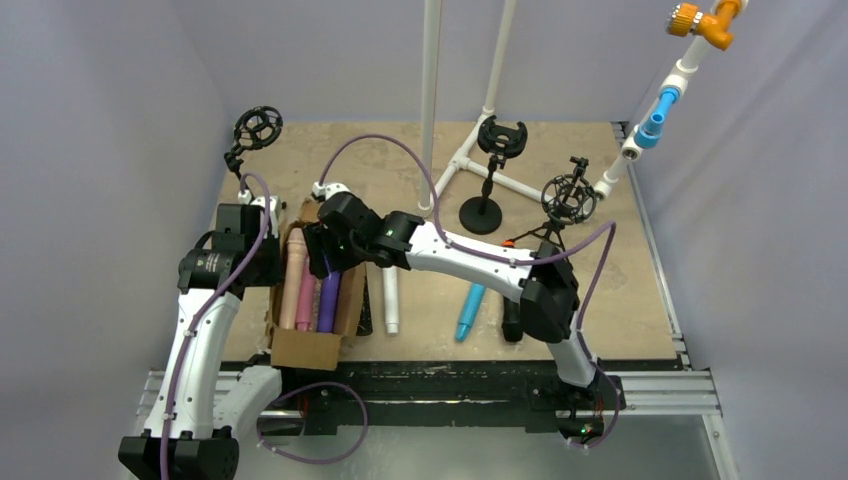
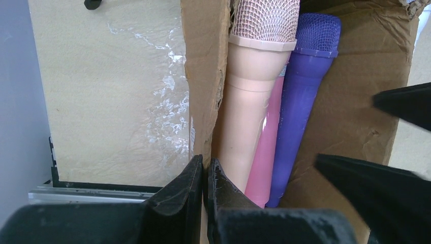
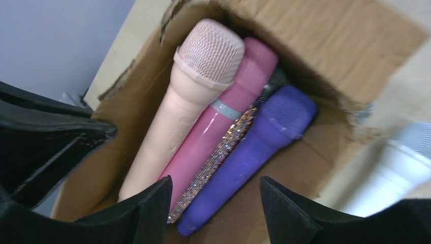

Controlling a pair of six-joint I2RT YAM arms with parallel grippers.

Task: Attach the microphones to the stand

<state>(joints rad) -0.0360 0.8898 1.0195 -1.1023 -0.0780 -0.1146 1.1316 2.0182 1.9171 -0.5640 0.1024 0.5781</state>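
crowded box, easy slip

the right gripper (image 3: pixel 214 184) hovers wide open and empty over the cardboard box (image 1: pixel 305 348) near the counter's left edge. its jaws stand either side of the lower ends of the purple microphone (image 3: pixel 254 147) and the glitter microphone (image 3: pixel 218 162), which lie tight against the pink microphone (image 3: pixel 213 132) and the peach microphone (image 3: pixel 173 122). closing here may pinch two bodies at once, or squeeze a smooth barrel out sideways. the left gripper (image 2: pixel 204 178) is pinched shut on the box's left wall; if that thin card tears, the box could drag along. the stand (image 1: pixel 483 205) sits near the far edge, well apart. the counter (image 1: pixel 620 290) is a tan, mottled board. pale lilac walls (image 1: pixel 100 100) close it in, and white pipes (image 1: pixel 431 100) rise at the back.
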